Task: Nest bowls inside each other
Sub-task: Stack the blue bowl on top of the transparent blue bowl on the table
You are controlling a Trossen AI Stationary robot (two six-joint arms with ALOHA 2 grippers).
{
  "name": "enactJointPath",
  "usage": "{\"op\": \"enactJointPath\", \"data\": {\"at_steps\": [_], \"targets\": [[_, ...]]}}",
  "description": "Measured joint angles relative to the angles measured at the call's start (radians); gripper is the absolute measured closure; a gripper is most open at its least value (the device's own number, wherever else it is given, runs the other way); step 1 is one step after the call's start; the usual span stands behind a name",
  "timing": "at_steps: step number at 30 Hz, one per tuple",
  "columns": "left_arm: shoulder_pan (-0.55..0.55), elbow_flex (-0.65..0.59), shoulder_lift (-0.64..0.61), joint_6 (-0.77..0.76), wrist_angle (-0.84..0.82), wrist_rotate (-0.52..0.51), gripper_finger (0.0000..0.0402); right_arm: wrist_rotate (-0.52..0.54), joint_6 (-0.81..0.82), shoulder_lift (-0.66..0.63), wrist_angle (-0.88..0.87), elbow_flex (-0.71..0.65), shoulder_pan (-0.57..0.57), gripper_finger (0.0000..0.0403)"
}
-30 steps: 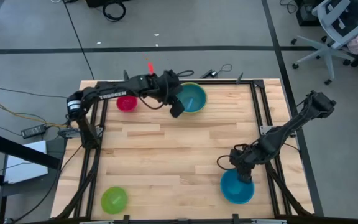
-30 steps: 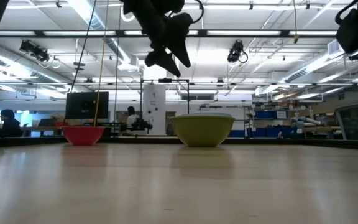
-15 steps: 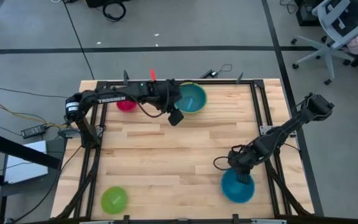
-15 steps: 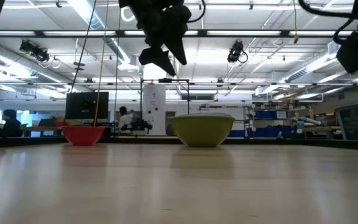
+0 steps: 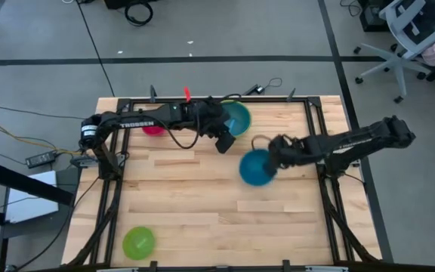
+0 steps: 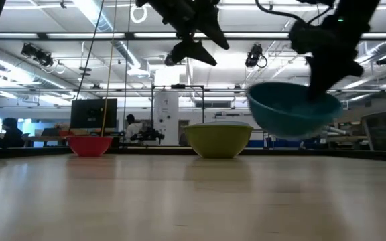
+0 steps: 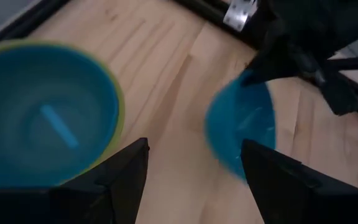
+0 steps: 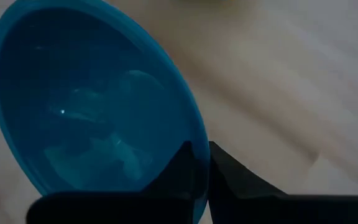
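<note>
The cyan-blue bowl (image 5: 255, 167) hangs above the middle of the table, with my right gripper (image 8: 202, 152) shut on its rim. At the far edge the large olive-green bowl (image 6: 220, 139) rests on its base with the light blue bowl (image 7: 42, 118) nested inside. My left gripper (image 5: 223, 140) hovers open beside that pair, above the table, holding nothing. The magenta-red bowl (image 5: 153, 128) sits at the far left, partly under my left arm. The lime-green bowl (image 5: 139, 242) sits at the near left corner. My right gripper pinches the cyan-blue bowl's rim (image 8: 196, 127) on the side toward the table's right, one finger inside the bowl and one outside. The fingers slant down from the right. The bowl is lifted clear of the table, opening up, slightly tilted (image 6: 293, 110).
A black frame (image 5: 308, 121) runs along the table's edges. Bare wood (image 5: 202, 204) lies across the middle and near right of the table. An office chair (image 5: 406, 38) stands on the floor beyond the far right corner.
My right gripper has lifted the cyan-blue bowl off the near right of the table and swung it fast toward the table's middle and far side, turning as it went. My left gripper has drifted a little toward the right, staying open.
</note>
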Motion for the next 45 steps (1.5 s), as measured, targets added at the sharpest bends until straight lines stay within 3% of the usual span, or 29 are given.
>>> {"op": "enactJointPath", "data": {"at_steps": [6, 16, 19, 25, 29, 34, 38, 41, 45], "targets": [[0.0, 0.001, 0.038, 0.058, 0.074, -0.008, 0.0143, 0.085, -0.074, -0.001, 0.173, 0.029, -0.122, 0.0379], [0.001, 0.0, 0.11, 0.062, 0.065, -0.086, 0.0157, 0.12, -0.237, 0.0, 0.321, 0.037, -0.176, 0.0377], [0.0, 0.0, 0.113, 0.058, 0.062, -0.11, 0.0208, 0.113, -0.261, -0.001, 0.325, 0.037, -0.177, 0.0369], [0.047, 0.0, 0.114, 0.049, 0.07, -0.16, 0.0379, 0.071, -0.262, -0.027, 0.381, 0.044, -0.189, 0.0324], [0.138, 0.0, 0.116, 0.034, 0.07, -0.12, 0.0384, 0.043, -0.266, -0.083, 0.428, 0.037, -0.207, 0.0291], [0.295, 0.0, 0.142, 0.032, 0.073, -0.153, 0.0385, 0.081, -0.271, -0.162, 0.477, 0.038, -0.239, 0.0276], [0.371, 0.0, 0.2, 0.012, 0.076, -0.025, 0.0385, 0.097, -0.278, -0.184, 0.427, 0.037, -0.28, 0.0276], [0.39, 0.0, 0.243, -0.026, 0.07, 0.079, 0.0385, 0.078, -0.268, -0.183, 0.371, 0.037, -0.298, 0.0276], [0.364, 0.0, 0.278, -0.039, 0.076, 0.067, 0.0371, 0.067, -0.232, -0.172, 0.307, 0.037, -0.302, 0.0275]]}}
